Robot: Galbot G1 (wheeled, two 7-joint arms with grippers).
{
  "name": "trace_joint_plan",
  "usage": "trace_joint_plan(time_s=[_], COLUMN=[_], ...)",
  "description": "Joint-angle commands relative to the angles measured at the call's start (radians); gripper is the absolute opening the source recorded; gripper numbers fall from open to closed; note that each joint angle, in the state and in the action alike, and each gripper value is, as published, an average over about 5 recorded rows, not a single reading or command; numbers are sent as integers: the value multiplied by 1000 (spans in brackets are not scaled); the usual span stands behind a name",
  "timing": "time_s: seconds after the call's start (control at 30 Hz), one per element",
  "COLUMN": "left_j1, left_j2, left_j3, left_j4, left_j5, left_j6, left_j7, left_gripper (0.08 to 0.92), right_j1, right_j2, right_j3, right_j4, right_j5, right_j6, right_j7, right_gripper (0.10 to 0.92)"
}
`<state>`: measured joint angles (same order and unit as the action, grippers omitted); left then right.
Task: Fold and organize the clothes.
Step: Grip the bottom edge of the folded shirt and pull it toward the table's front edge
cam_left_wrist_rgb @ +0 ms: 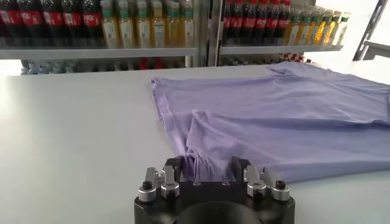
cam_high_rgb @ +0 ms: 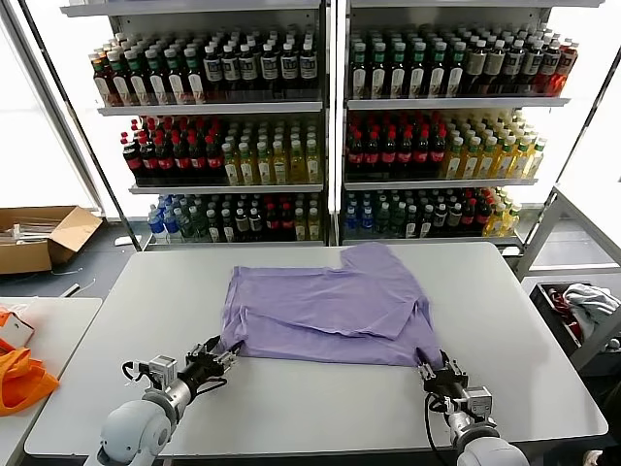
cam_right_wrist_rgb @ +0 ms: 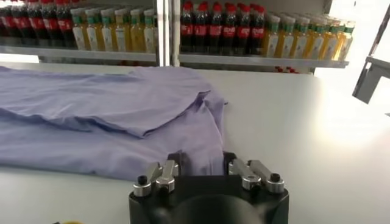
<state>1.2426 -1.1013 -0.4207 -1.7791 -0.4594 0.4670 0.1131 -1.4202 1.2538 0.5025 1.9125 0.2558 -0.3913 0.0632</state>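
Note:
A lilac T-shirt (cam_high_rgb: 330, 306) lies partly folded on the white table (cam_high_rgb: 320, 408), plain side up, with one sleeve pointing to the far side. My left gripper (cam_high_rgb: 225, 357) is at the shirt's near left corner. In the left wrist view the gripper (cam_left_wrist_rgb: 205, 165) is open, with the creased hem of the shirt (cam_left_wrist_rgb: 274, 122) between its fingers. My right gripper (cam_high_rgb: 434, 369) is at the near right corner. In the right wrist view that gripper (cam_right_wrist_rgb: 202, 159) is open too, with the edge of the shirt (cam_right_wrist_rgb: 109, 115) between its fingers.
Shelves of bottles (cam_high_rgb: 320, 126) stand behind the table. A cardboard box (cam_high_rgb: 39, 238) sits on the floor at the left. Bright orange fabric (cam_high_rgb: 19, 379) lies on a side table at the left. A bin with cloth (cam_high_rgb: 582, 306) stands at the right.

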Motion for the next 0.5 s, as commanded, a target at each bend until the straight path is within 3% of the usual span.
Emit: trace_joint_plan(time_s=[0.03, 0.27, 0.5], left_j1=[29, 114, 232], left_j2=[-9, -17, -27], left_j3=[-9, -36, -92], left_j4=[4, -60, -117], left_j5=[6, 10, 19], left_j6=[-9, -12, -26], left_j7=[-6, -10, -8], left_gripper=[461, 253, 96], right_j1=[-14, -46, -103], right_j2=[1, -2, 6], right_j3=[0, -1, 2], right_j4=[18, 69, 126], right_j5=[2, 5, 4], right_j6=[-20, -12, 1], right_j7=[9, 5, -8], right_gripper=[308, 132, 125])
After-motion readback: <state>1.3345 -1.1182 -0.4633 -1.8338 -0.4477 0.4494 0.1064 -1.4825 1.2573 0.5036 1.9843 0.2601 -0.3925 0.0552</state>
